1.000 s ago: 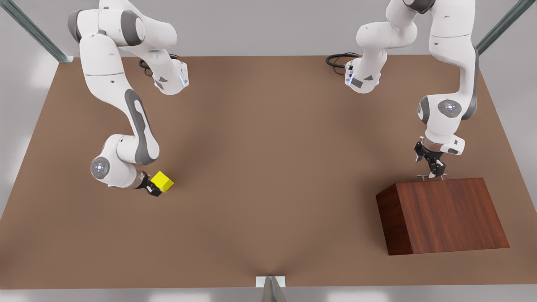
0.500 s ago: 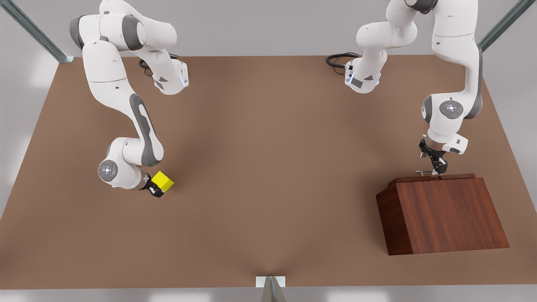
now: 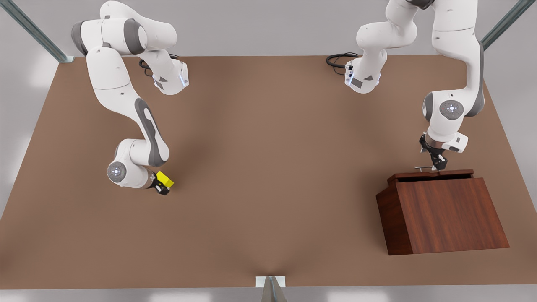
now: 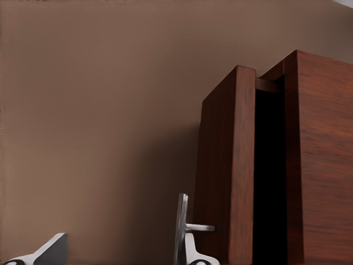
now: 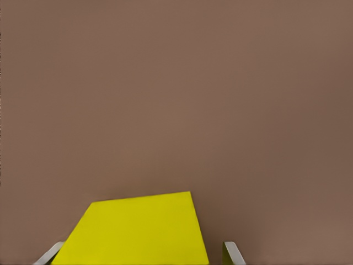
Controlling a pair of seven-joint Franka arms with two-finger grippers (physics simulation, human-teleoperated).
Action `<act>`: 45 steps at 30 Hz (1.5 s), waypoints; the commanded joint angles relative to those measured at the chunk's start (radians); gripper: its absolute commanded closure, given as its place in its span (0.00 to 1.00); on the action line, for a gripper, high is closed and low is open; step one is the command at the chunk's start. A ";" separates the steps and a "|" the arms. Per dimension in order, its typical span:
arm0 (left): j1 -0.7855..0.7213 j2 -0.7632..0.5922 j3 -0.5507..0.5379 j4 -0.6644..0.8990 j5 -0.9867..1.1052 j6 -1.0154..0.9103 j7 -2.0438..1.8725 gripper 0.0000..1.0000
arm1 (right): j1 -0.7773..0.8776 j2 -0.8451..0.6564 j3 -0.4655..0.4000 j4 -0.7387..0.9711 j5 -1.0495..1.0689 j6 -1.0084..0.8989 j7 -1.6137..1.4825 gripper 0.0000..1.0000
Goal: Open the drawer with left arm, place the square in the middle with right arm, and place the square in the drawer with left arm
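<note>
**Drawer part open, cube between open fingers at the far side of the worktop**

The brown worktop [image 3: 268, 176] carries a dark wooden box [image 3: 449, 216] at the front view's right. Its drawer [image 3: 432, 174] stands out a little from the box, a dark gap showing behind its front panel. The left arm [image 3: 455, 84] reaches down to it, and the left hand [image 3: 436, 162] is open, one finger hooked behind the thin silver handle [image 4: 181, 226].

To finish this step well, I judge the pull should run straight along the drawer's slide, level and steady, so the handle does not slip out and the box is not dragged.

At the front view's left, well apart from the box, the right arm [image 3: 126, 105] holds its right hand [image 3: 161, 186] open around the small yellow cube [image 3: 165, 180], low near the worktop.
</note>
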 commanded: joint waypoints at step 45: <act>0.001 -0.067 -0.012 0.004 0.053 -0.330 -0.009 0.00 | 0.304 0.037 0.206 0.430 0.011 -0.217 0.937 0.36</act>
